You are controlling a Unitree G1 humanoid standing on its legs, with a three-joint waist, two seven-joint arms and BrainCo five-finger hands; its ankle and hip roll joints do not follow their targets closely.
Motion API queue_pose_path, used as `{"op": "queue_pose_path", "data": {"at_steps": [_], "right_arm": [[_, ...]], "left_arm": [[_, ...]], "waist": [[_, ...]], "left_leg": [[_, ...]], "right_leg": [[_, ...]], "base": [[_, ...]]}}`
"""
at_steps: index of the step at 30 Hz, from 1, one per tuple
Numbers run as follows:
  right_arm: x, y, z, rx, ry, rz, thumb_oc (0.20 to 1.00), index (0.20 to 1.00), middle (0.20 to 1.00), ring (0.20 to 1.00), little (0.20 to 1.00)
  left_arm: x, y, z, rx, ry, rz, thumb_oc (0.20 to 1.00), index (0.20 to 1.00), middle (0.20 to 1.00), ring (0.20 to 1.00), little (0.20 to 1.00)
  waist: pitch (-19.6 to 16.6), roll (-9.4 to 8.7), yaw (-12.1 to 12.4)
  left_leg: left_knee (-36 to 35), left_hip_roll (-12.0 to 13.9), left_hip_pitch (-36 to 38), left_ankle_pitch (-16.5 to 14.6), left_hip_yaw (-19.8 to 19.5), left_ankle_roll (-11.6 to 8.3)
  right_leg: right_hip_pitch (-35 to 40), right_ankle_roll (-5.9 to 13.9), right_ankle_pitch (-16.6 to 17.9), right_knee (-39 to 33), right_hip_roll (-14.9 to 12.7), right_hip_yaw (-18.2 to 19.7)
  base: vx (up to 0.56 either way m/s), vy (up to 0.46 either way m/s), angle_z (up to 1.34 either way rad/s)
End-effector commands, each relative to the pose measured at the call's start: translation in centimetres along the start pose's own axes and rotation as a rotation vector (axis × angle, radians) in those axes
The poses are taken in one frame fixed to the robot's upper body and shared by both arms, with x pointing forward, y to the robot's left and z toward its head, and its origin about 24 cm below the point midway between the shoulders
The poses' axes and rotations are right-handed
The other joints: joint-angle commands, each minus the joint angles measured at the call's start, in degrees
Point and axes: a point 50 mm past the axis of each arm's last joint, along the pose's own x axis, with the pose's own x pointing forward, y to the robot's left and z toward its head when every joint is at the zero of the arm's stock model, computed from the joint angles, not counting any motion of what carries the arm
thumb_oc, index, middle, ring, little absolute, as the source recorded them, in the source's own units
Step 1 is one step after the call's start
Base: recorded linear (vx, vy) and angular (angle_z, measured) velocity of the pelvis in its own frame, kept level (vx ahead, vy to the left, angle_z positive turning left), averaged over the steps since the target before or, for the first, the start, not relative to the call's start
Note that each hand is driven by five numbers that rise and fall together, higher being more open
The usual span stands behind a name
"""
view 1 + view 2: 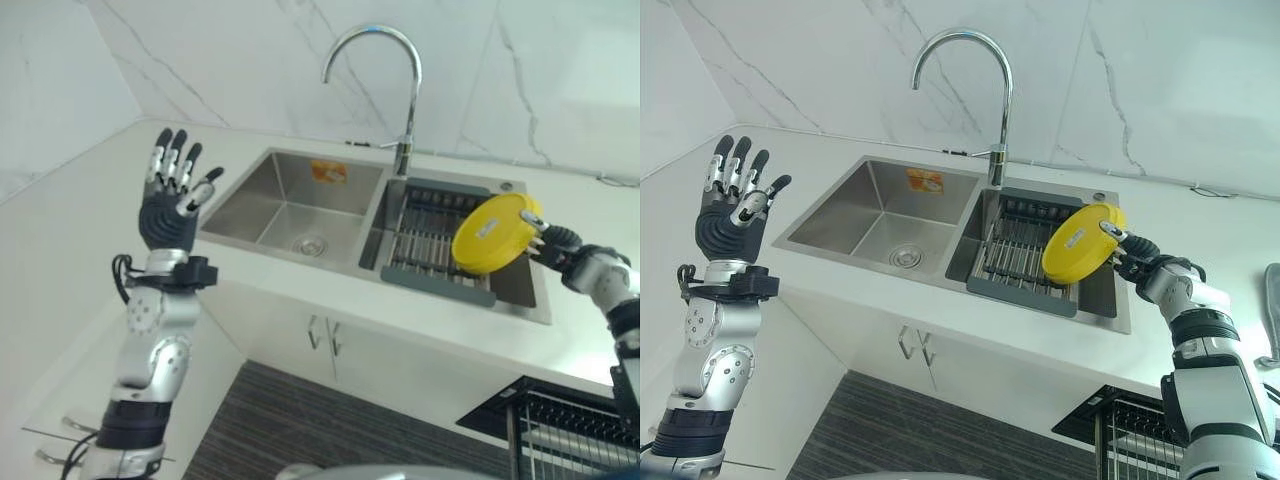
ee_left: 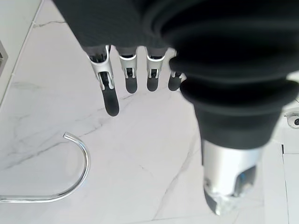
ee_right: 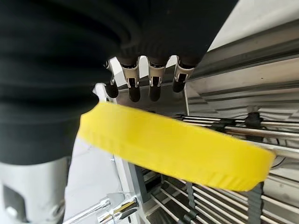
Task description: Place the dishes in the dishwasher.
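Yellow plate (image 1: 1080, 243) stands in the drying rack (image 1: 1015, 252) in the sink's (image 1: 880, 215) right basin, right hand open around it.
Plate is not yet pinched at its rim, fingers (image 3: 134, 84) straight behind it, tilted on edge. Left hand (image 1: 170, 195) is raised idle over the tabletop (image 1: 80, 250), fingers straight and apart. Dishwasher rack (image 1: 1130, 430) is seen below.

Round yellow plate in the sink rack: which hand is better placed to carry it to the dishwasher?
Right. The right hand is already at the round yellow plate; the black dishwasher rack sits below that arm. The left hand is raised open, far away.
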Motion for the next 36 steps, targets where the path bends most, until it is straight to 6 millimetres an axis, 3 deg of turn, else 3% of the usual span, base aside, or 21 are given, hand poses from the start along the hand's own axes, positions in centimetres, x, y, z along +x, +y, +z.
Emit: {"op": "queue_pose_path", "data": {"at_steps": [1, 11, 19, 21, 22, 23, 24, 28, 36], "right_arm": [[-0.2, 1.3, 4.5, -0.064, -0.085, 0.006, 1.000, 1.000, 1.000, 1.000, 1.000], [0.1, 0.8, 4.1, -0.060, -0.043, -0.033, 1.000, 1.000, 1.000, 1.000, 1.000], [0.8, 1.7, 3.4, -0.102, -0.001, -0.051, 1.000, 1.000, 1.000, 1.000, 1.000], [0.8, 1.8, 3.4, -0.103, 0.000, -0.057, 0.821, 0.821, 0.821, 0.821, 0.821], [1.0, 2.1, 3.6, -0.108, -0.017, -0.066, 0.545, 0.545, 0.545, 0.545, 0.545], [1.1, 2.3, 3.7, -0.115, -0.023, -0.068, 0.416, 0.416, 0.416, 0.416, 0.416], [1.2, 2.7, 4.1, -0.157, -0.046, -0.077, 0.200, 0.200, 0.200, 0.200, 0.200], [1.1, 4.0, 6.5, -0.280, -0.203, -0.123, 0.200, 0.200, 0.200, 0.200, 0.200], [0.8, 4.7, 7.6, -0.161, -0.363, -0.214, 0.200, 0.200, 0.200, 0.200, 0.200]], "left_arm": [[1.5, -0.6, 2.5, 0.054, -0.093, -0.075, 1.000, 1.000, 1.000, 1.000, 1.000], [1.6, -0.8, 2.3, 0.027, -0.085, -0.065, 1.000, 1.000, 1.000, 1.000, 1.000], [1.8, -1.1, 1.8, 0.012, -0.058, -0.072, 1.000, 1.000, 1.000, 1.000, 1.000], [1.8, -1.1, 1.7, 0.010, -0.051, -0.072, 1.000, 1.000, 1.000, 1.000, 1.000], [1.8, -1.2, 1.5, 0.007, -0.043, -0.071, 1.000, 1.000, 1.000, 1.000, 1.000], [1.8, -1.3, 1.4, 0.006, -0.039, -0.072, 1.000, 1.000, 1.000, 1.000, 1.000], [1.7, -1.4, 1.2, 0.005, -0.028, -0.073, 1.000, 1.000, 1.000, 1.000, 1.000], [1.5, -1.5, 0.7, -0.004, -0.006, -0.072, 1.000, 1.000, 1.000, 1.000, 1.000], [1.1, -1.6, -0.1, -0.022, 0.016, -0.074, 1.000, 1.000, 1.000, 1.000, 1.000]], "waist": [[-1.45, -6.59, 1.81], [-1.52, -6.59, 2.77], [-1.29, -6.54, 3.73], [-1.35, -6.49, 3.86], [-1.35, -6.39, 4.04], [-1.37, -6.37, 4.15], [-1.39, -6.40, 4.35], [-1.34, -6.30, 4.72], [-1.04, -5.75, 4.42]], "left_leg": [[0.22, -5.19, 0.33, -5.93, 1.95, 2.08], [0.22, -5.24, 0.50, -5.98, 1.39, 2.15], [0.22, -5.26, 0.63, -5.93, 0.83, 2.17], [0.22, -5.23, 0.64, -5.92, 0.86, 2.15], [0.22, -5.24, 0.64, -5.90, 0.76, 2.14], [0.22, -5.26, 0.65, -5.90, 0.71, 2.15], [0.22, -5.26, 0.60, -5.87, 0.67, 2.13], [0.22, -5.27, 0.42, -5.71, 0.45, 2.14], [0.22, -5.34, 0.58, -5.86, 0.34, 2.43]], "right_leg": [[3.99, -0.44, -5.98, -0.02, -0.68, 2.91], [4.28, -0.60, -6.13, -0.02, -0.63, 2.69], [4.54, -0.68, -6.23, -0.02, -0.59, 2.49], [4.54, -0.68, -6.23, -0.02, -0.61, 2.39], [4.56, -0.70, -6.24, -0.02, -0.63, 2.36], [4.57, -0.68, -6.24, -0.02, -0.63, 2.36], [4.55, -0.68, -6.26, -0.02, -0.64, 2.36], [4.42, -0.74, -6.16, -0.02, -0.68, 2.31], [4.50, -0.68, -5.92, -0.02, -0.72, 2.53]], "base": [[0.00, 0.000, 0.00], [0.00, 0.000, 0.00], [0.00, 0.006, 0.08], [0.01, 0.009, 0.03], [0.00, 0.000, 0.00], [0.00, 0.000, 0.00], [0.00, 0.000, 0.00], [0.00, 0.000, 0.00], [0.00, 0.003, 0.00]]}}
